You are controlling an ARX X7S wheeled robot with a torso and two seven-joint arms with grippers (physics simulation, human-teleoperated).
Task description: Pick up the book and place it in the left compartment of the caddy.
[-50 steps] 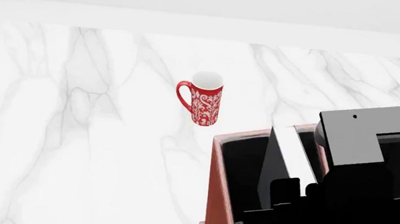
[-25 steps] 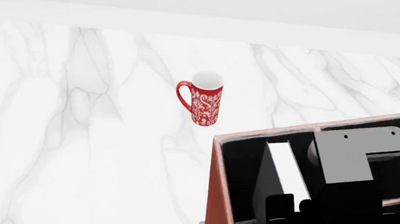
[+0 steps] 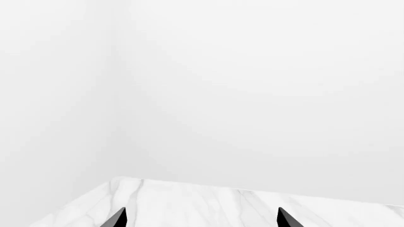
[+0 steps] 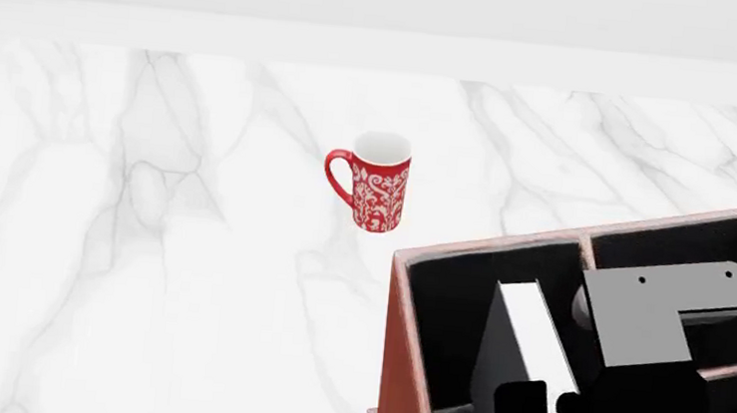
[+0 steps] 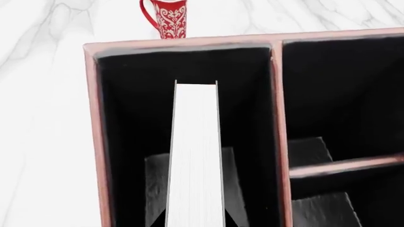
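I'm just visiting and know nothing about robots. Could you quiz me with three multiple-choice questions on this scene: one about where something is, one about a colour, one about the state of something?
1. Where is the book?
A. Flat on the marble table
B. On edge inside the left compartment of the caddy
C. Leaning against the mug

2. What colour is the mug?
A. Red with a white pattern
B. Plain blue
C. Green with stripes

3. How does the left gripper look?
A. Closed on the mug
B. Holding the book
C. Open, with nothing between its fingertips

Answers:
1 B: the right wrist view shows the white page edges standing between the compartment's black walls.
2 A: the head view shows red with white swirls.
3 C: the left wrist view shows two tips apart over the bare table.
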